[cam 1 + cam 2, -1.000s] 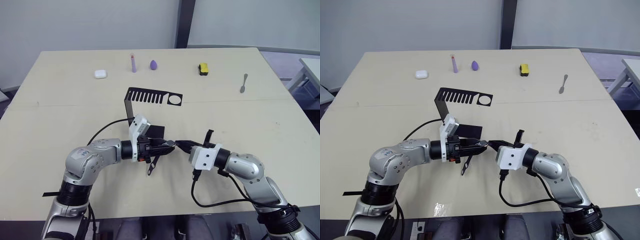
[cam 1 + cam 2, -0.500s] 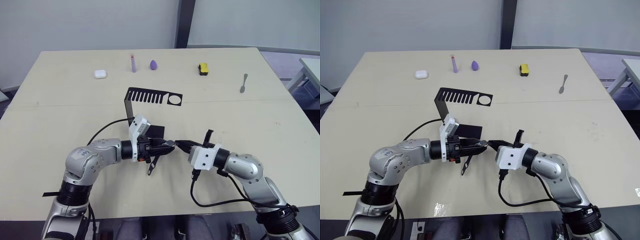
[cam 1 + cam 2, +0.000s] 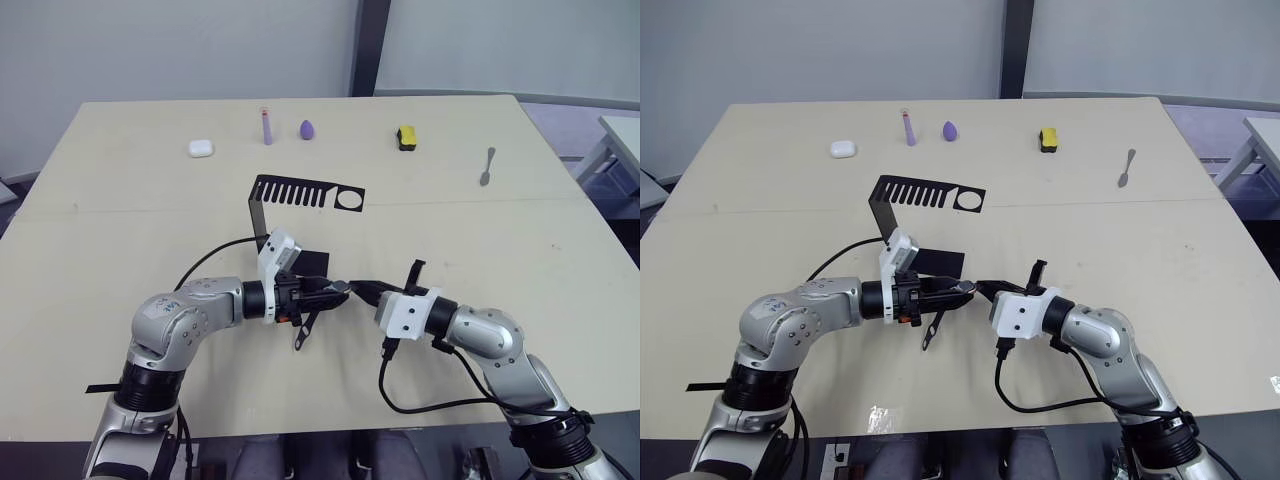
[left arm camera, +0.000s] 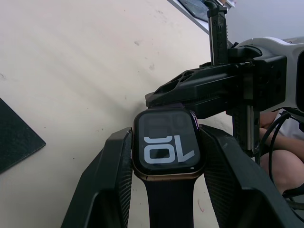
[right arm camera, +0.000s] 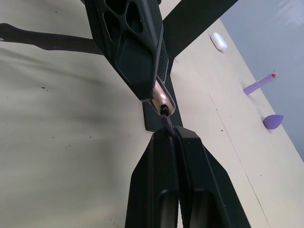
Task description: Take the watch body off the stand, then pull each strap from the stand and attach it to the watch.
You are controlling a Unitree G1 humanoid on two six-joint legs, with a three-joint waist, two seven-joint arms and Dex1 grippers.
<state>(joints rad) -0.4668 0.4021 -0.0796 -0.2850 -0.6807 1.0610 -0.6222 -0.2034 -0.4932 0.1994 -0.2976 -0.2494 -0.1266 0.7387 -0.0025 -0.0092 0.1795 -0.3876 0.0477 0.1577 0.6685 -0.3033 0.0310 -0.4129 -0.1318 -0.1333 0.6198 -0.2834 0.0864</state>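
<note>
My left gripper [image 3: 336, 290] is shut on the watch body [image 4: 166, 152], whose black screen shows white digits inside a metallic rim. One dark strap [image 4: 166, 205] is joined to the body and hangs below it [image 3: 305, 332]. My right gripper [image 3: 364, 291] is shut on the second strap [image 5: 167, 124], whose tip meets the body's free edge while its other end is hidden between the fingers. The two grippers face each other, tip to tip, just above the table. The black stand [image 3: 300, 192] is behind them with bare comb slots.
Along the far edge lie a white earbud case [image 3: 201, 148], a lilac stick [image 3: 266, 127], a purple egg-shaped sponge [image 3: 306, 129], a yellow-black block [image 3: 406, 137] and a spoon [image 3: 486, 167]. The stand's flat foot [image 3: 312, 262] lies right behind my left gripper.
My right arm has edged very slightly toward the left gripper. The left arm and the watch body have held still.
</note>
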